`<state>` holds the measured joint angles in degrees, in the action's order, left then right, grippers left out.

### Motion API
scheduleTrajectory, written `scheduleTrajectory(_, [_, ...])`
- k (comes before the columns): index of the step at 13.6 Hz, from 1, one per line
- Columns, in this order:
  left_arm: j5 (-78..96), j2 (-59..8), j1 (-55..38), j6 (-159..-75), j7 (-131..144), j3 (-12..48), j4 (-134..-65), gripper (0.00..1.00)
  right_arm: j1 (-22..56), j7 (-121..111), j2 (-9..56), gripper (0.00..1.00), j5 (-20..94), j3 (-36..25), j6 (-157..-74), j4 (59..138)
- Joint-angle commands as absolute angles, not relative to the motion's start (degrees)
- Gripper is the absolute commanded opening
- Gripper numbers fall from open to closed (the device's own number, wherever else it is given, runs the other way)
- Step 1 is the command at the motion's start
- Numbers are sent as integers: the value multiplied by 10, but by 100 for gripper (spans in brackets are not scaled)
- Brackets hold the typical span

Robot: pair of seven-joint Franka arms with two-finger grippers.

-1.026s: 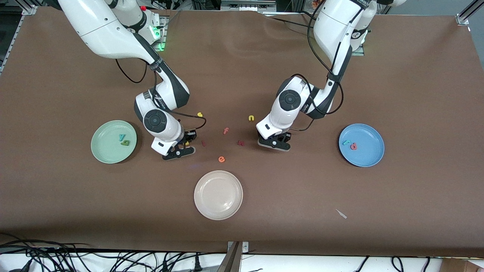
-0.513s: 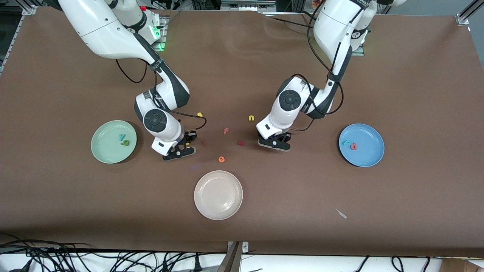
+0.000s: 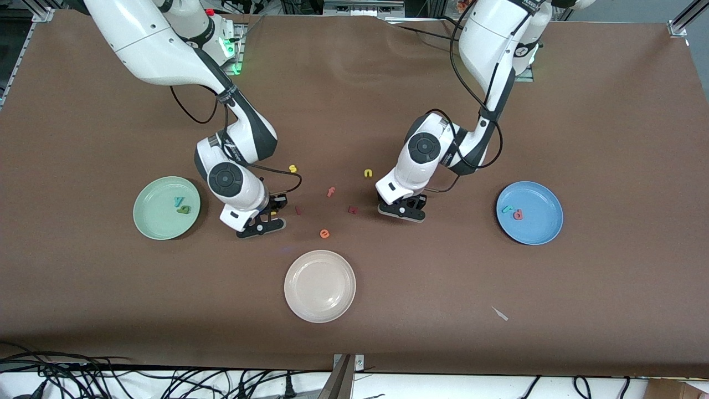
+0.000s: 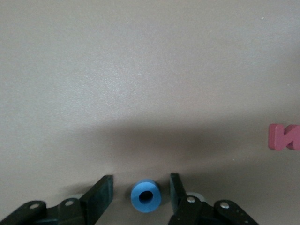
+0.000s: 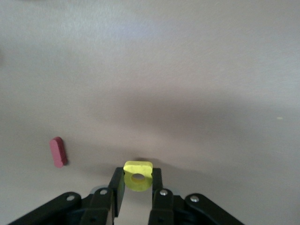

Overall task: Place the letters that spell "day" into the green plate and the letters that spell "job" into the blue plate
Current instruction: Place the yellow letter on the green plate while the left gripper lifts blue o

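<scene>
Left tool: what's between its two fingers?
The blue "o" lies between the left tool's open fingers, untouched, in the left wrist view.

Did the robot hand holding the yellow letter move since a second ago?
Yes, a little. In the front view the right gripper has shifted slightly toward the green plate and the front camera, shut on the yellow letter.

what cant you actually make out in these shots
- Front view: the blue ring "o" is hidden under the left gripper; only the left wrist view shows it.
- Front view: the yellow "a" is mostly hidden by the right gripper.
- Left wrist view: a pink letter is cut off by the edge.
</scene>
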<state>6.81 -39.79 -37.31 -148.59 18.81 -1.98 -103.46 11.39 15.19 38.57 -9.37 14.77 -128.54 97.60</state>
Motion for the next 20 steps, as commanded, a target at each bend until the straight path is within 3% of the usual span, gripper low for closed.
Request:
scheduleTrajectory(1, [55,-417,-383,-1484,198,-19,-1032,47,107,142,391,7,-97,148,-1217,927])
scheduleTrajectory(7, [54,-416,-383,-1484,198,-19,-1032,4,96,83,360,2,-96,82,-1119,933])
scheduleTrajectory(10, [50,-386,-365,-1458,197,-20,-1031,4,95,-18,352,2,-94,33,-1108,935])
scheduleTrajectory(15, [54,-295,-228,-1388,53,-16,-1054,4,77,-113,354,4,-92,-26,-1093,935])
scheduleTrajectory(16, [54,-275,-200,-1386,17,-15,-1068,4,68,-113,355,16,-93,-25,-1093,935])
scheduleTrajectory(17, [54,-258,-172,-1383,-23,-12,-1083,4,67,-106,355,68,-92,-25,-1092,934])
scheduleTrajectory(18, [54,-244,-138,-1377,-60,-8,-1096,4,68,-104,353,100,-87,-24,-1092,933])
scheduleTrajectory(20, [55,-230,-87,-1367,-151,-7,-1108,4,71,-99,344,100,-59,-17,-1067,926])
